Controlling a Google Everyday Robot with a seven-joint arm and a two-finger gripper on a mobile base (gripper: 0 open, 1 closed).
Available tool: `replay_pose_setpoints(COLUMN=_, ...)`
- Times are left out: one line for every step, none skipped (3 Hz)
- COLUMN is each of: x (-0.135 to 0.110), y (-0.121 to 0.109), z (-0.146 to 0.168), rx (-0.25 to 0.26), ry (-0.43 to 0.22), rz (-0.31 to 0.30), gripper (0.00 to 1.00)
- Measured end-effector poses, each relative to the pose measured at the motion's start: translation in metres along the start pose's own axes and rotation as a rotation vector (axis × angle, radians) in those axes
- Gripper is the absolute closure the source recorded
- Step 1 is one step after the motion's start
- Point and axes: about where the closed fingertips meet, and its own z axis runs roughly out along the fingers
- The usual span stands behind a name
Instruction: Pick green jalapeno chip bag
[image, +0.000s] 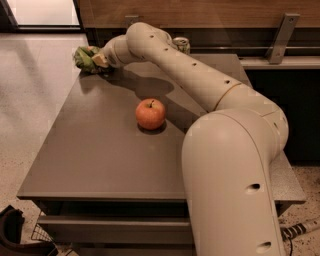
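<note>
The green jalapeno chip bag (85, 58) is a crumpled green foil bag at the far left corner of the grey table (95, 150). My gripper (98, 61) reaches across the table from the right and is shut on the bag's right side. The bag is bunched up in the grip and sits at or just above the table's corner edge. My arm hides the part of the bag inside the gripper.
A red apple (150, 113) stands in the middle of the table. A white-and-green drink can (181, 44) stands at the far edge behind my arm. A dark counter and wooden wall run along the back. Pale floor lies to the left.
</note>
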Motion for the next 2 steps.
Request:
replay_pose_setpoints(x=0.0005, y=0.0015, z=0.0017, rx=-0.003, ry=0.001, rz=0.0, gripper=1.0)
replay_pose_setpoints(x=0.0005, y=0.0015, z=0.0017, rx=-0.003, ry=0.001, rz=0.0, gripper=1.0)
